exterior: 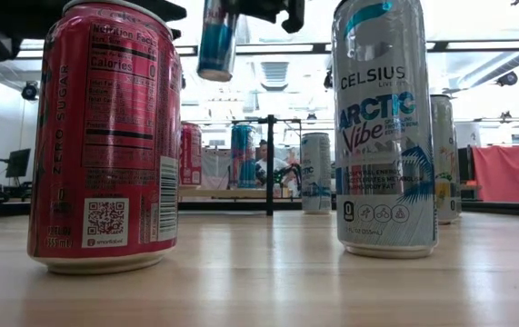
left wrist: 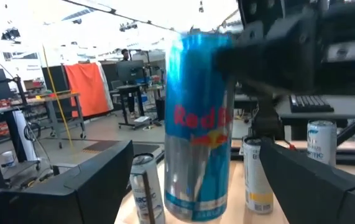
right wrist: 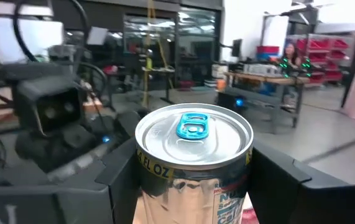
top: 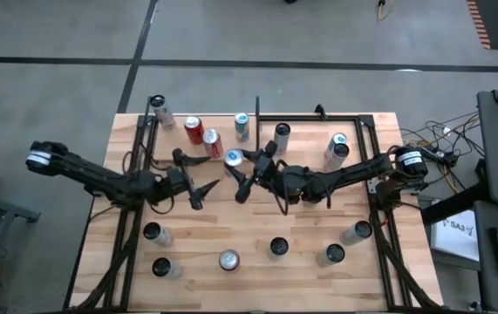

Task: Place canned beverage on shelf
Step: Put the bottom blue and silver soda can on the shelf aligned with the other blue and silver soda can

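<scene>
The right end effector [top: 242, 171] pinches a blue can [top: 233, 158]; its bottom is cut off. The left end effector [top: 203, 190] is spread wide.

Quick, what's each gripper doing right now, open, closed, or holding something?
Left gripper: open, empty, facing the Red Bull can.
Right gripper: closed on the Red Bull can, held up off the table.

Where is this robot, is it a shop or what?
Probably a robotics lab or workshop, not a shop: cans stand on a plywood table, cables trail beside it, and workbenches with red storage bins fill the room behind.
</scene>
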Controlling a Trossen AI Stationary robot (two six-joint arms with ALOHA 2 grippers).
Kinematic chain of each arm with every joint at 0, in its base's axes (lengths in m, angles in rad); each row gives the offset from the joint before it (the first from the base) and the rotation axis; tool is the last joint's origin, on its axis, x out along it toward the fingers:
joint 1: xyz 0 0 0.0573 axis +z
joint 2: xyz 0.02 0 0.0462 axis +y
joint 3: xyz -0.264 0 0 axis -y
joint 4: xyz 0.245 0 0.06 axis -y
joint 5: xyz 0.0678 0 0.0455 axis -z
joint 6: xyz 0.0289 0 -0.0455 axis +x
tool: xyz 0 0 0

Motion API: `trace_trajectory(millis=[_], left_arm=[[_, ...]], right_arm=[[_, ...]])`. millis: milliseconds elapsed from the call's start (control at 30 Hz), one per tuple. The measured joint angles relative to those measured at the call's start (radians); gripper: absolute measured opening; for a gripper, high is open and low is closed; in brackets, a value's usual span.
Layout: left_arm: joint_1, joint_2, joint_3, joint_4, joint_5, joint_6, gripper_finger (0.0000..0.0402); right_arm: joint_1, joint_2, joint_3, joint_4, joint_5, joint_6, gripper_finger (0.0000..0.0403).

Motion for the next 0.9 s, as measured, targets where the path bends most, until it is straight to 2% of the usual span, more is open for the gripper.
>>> trace_trajectory(millis=[233,400,633,767,900], left_arm=[[0.000,0.163,0.093,0.000,-0.006,-0.018,0.0334],[0.000,0.260,0.159,0.001,-0.074,-0.026,0.0333],[0.001,0.369,0.242,0.000,-0.106,-0.014,0.0328],[0.000,0.390,0.258,0.000,-0.168,0.003,0.0300],[0.000,0.381,0.250,0.000,-0.171,0.002,0.0246]], right_arm=[[-0.002,0.000,0.000,0.013,-0.104,-0.020,0.0219],[0.003,0.000,0.000,0.013,-0.133,-0.046,0.0219],[0.003,0.000,-0.001,0.012,-0.164,-0.059,0.0219],[0.003,0.000,-0.002,0.008,-0.163,-0.059,0.0219],[0.003,0.001,-0.003,0.006,-0.161,-0.058,0.0225]])
